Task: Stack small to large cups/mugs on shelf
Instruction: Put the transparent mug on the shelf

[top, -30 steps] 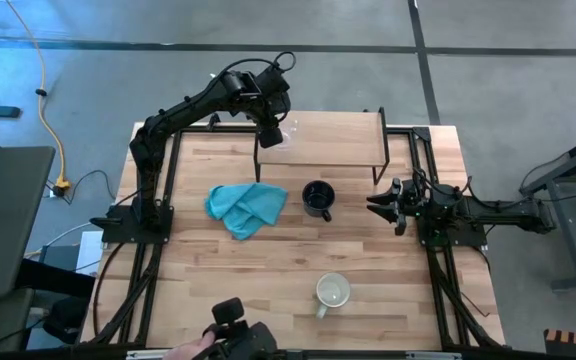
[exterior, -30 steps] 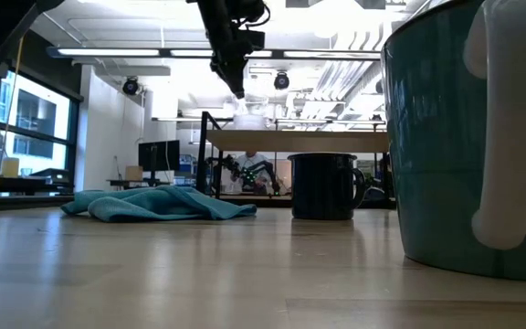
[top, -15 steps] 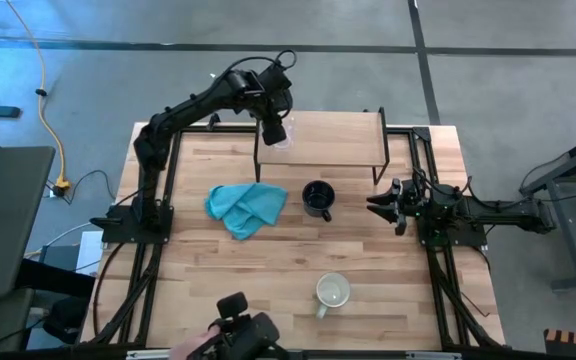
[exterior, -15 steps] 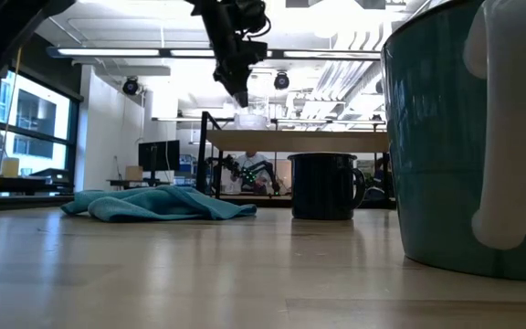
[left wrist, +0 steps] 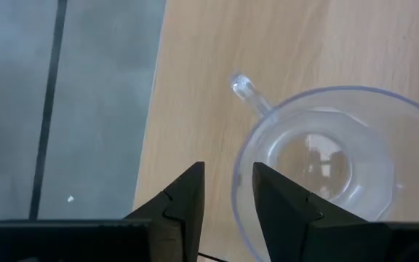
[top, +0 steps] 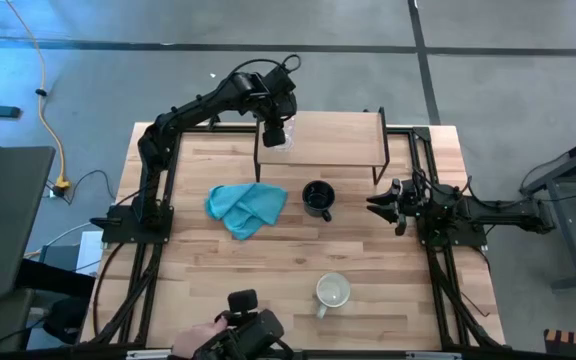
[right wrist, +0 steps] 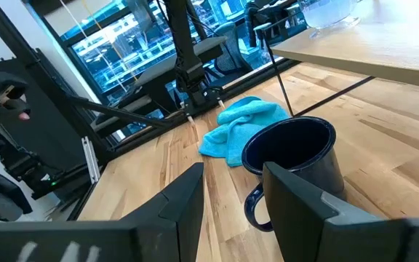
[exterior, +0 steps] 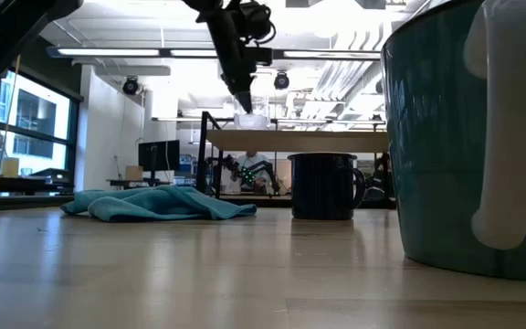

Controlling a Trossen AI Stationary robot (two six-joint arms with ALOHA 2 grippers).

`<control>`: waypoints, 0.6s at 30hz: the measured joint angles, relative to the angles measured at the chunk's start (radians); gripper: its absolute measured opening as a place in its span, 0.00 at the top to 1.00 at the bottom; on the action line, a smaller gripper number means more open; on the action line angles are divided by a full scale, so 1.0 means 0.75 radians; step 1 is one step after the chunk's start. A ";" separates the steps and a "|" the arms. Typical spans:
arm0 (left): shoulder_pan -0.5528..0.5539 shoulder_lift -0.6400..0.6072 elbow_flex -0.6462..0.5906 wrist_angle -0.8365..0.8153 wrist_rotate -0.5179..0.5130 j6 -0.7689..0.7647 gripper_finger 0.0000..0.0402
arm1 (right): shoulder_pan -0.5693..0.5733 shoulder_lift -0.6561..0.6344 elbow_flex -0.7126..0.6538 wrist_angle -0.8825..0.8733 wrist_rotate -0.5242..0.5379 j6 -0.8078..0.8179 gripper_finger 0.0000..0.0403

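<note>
Left tool (left wrist: 226, 200) hovers above the glass cup (left wrist: 326, 167), its two dark fingers spread apart and gripping nothing, one finger outside the rim. This cup stands upright at the left end of the shelf (top: 333, 138), a pale wood board on thin black legs at the back of the tabletop (top: 218, 275). It is clear, thin-walled and smooth, with a small looped handle, so it is probably light, slippery and breakable; pinching the rim wall gently looks the safest hold. A black mug (top: 317, 198), glossy and stiff, sits on the tabletop in front of the shelf, handle reachable. A green mug (top: 331, 292) stands nearer the front edge, heavier looking, handle to one side. A soft crumpled teal cloth (top: 245, 207) lies beside the black mug. Right tool (top: 380, 205) waits at the tabletop's right side, fingers apart and empty.
</note>
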 joint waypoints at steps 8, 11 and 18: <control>-0.001 -0.001 0.000 0.033 -0.002 0.088 0.86 | 0.000 0.000 0.000 0.000 0.000 -0.001 0.67; -0.001 -0.001 0.000 0.033 0.001 0.110 0.91 | 0.000 0.000 0.000 0.000 0.000 -0.001 0.67; -0.013 -0.002 0.000 0.070 0.052 0.143 0.93 | 0.000 0.000 0.000 0.000 0.000 -0.001 0.67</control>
